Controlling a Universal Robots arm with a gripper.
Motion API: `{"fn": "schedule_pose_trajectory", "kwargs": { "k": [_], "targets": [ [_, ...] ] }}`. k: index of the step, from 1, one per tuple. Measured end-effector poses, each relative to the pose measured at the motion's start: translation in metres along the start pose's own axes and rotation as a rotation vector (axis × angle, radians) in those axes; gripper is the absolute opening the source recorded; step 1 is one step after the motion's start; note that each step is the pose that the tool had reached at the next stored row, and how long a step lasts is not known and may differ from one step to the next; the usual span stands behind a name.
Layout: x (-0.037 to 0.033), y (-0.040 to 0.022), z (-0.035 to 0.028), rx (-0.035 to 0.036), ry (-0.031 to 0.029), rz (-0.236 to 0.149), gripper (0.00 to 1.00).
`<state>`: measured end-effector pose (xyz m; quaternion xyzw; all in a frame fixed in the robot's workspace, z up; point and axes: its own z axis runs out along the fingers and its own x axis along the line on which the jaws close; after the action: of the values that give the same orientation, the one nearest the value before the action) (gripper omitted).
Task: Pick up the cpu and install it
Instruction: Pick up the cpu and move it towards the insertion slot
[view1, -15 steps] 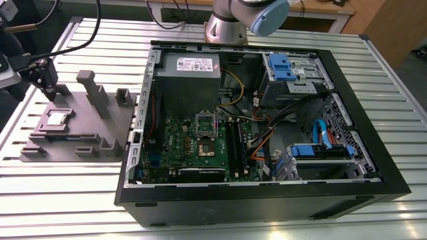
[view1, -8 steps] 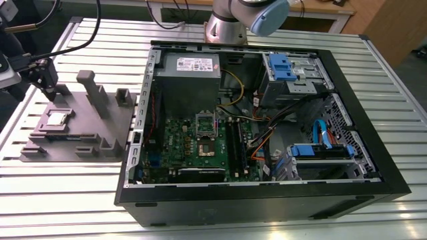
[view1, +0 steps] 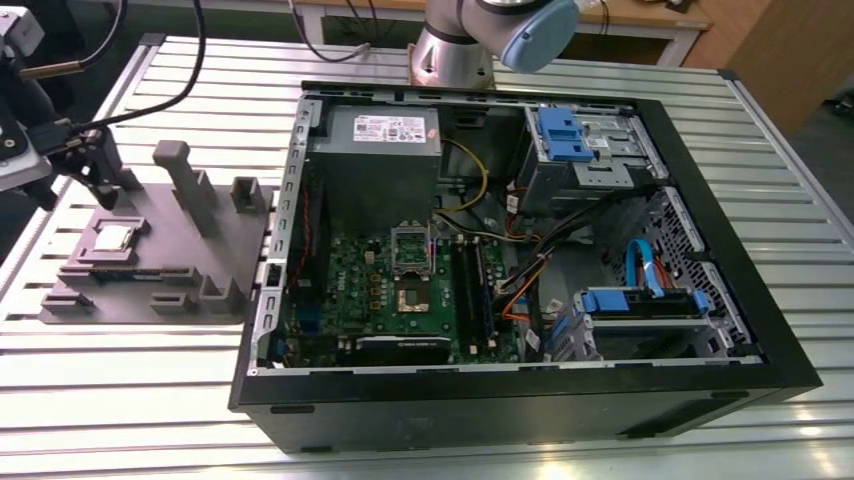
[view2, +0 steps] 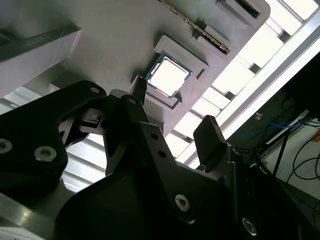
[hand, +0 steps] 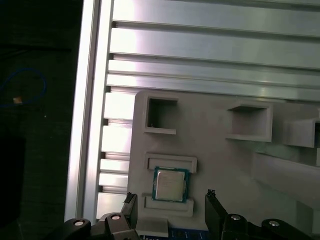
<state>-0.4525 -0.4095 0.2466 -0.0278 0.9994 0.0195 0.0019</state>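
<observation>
The silvery square cpu is cradled in a grey tray — centred ahead of the black gripper's parted fingers.

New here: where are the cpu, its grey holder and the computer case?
cpu (hand: 170, 184), first wrist view, its metal top.
grey holder (hand: 215, 160), first wrist view, bare flat surface.
computer case (view1: 534, 405), exterior view, near black wall.

Small flat square cpu: silvery-grey metal top, thin greenish rim. Lies flat, metal face up, seated in shallow framed recess of grey moulded holder plate. Plate rests on slatted aluminium tabletop at exterior view's left, beside open black computer case, outside it. In both wrist views cpu top glares bright.
</observation>
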Motion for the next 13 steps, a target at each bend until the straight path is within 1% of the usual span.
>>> {"fn": "schedule_pose_trajectory", "kwargs": {
  "k": [6, 10, 13],
  "targets": [
    [0.0001, -0.0005, 0.0109, 0.0001, -0.0004, 0.011, 0.65],
    [0.0001, -0.0011, 0.0179, 0.0001, -0.0004, 0.011, 0.65],
    [0.0001, -0.0012, 0.0184, 0.0002, -0.0002, 0.011, 0.65]
  ]
}}
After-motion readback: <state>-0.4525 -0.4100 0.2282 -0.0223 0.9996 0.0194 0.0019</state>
